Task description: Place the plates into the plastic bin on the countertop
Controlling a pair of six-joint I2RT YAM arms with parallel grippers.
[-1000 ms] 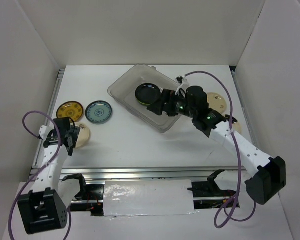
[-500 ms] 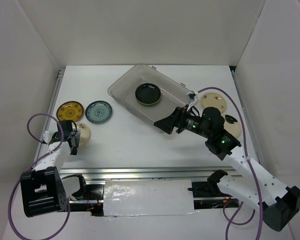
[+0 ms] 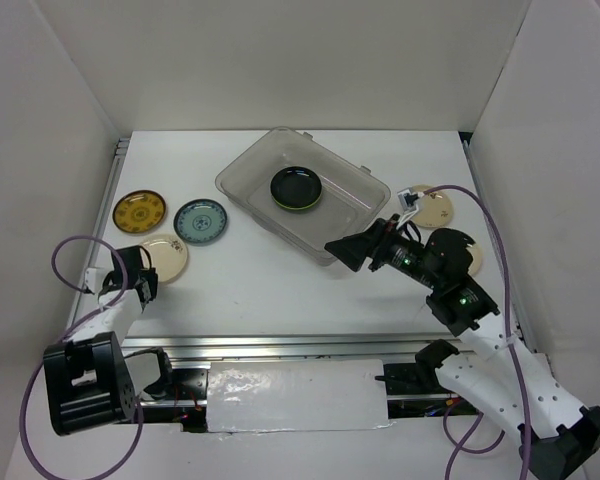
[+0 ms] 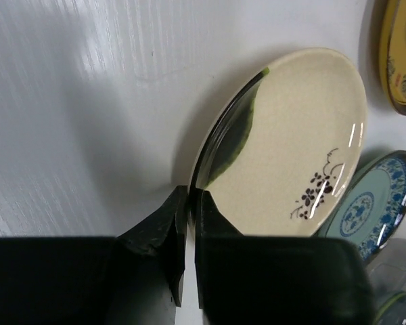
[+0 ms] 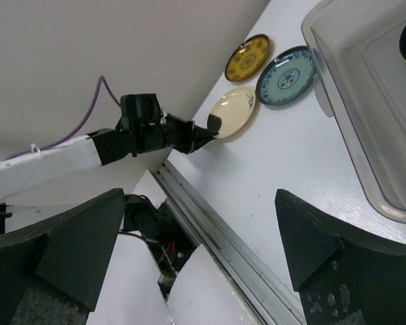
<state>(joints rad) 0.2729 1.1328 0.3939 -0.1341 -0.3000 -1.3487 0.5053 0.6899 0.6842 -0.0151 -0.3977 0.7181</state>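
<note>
Reaching over the countertop, I work around the plastic bin, which sits angled at the far middle where either arm can get to it. It holds a black plate with a lime rim showing beneath, probably a second saucer stacked under it.

Left of the bin lie the golden plate and the teal plate, with the cream plate nearest my left arm. My left gripper is pinched almost shut on that cream plate's near rim, since a flat saucer offers no other hold. The rim looks tipped up off the surface.

My right gripper hangs just in front of the bin's near wall, spread wide and empty. I judge it is free for the beige plate on the right.
</note>
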